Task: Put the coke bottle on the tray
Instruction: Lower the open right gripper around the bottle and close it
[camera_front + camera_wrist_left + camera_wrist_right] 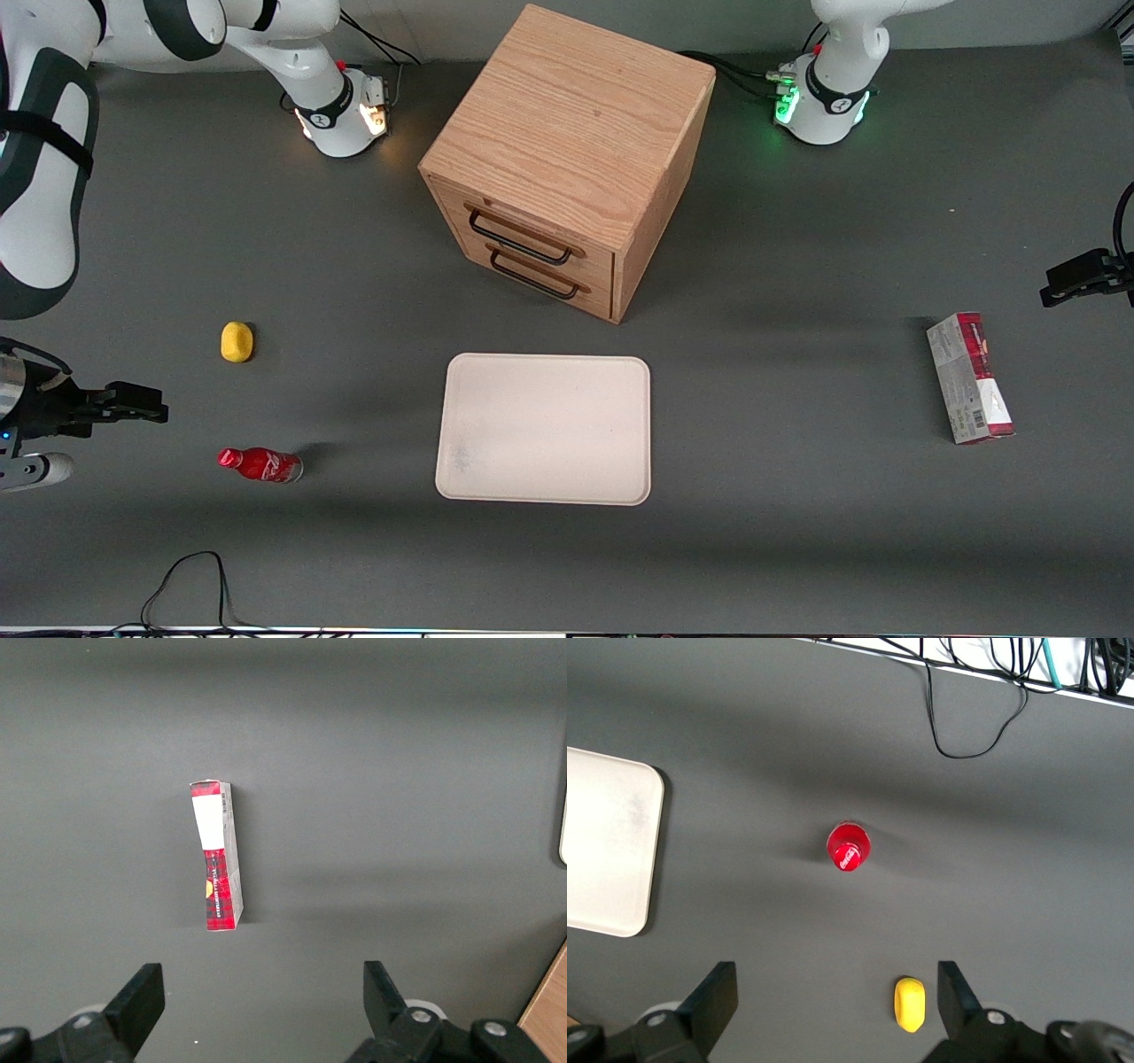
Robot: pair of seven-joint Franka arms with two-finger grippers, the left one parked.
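The coke bottle (261,464), small and red with a red cap, stands upright on the grey table toward the working arm's end; the right wrist view (849,849) shows it from above. The cream-white tray (545,430) lies empty mid-table in front of the wooden cabinet, and its edge shows in the right wrist view (607,850). My right gripper (151,406) hangs open and empty above the table, apart from the bottle, which lies nearer to the front camera. Its fingers are spread wide in the wrist view (835,988).
A yellow lump (236,341) lies on the table farther from the front camera than the bottle, and shows in the wrist view (910,1004). A wooden drawer cabinet (567,159) stands mid-table. A red-and-grey carton (970,378) lies toward the parked arm's end. A black cable (190,585) loops near the front edge.
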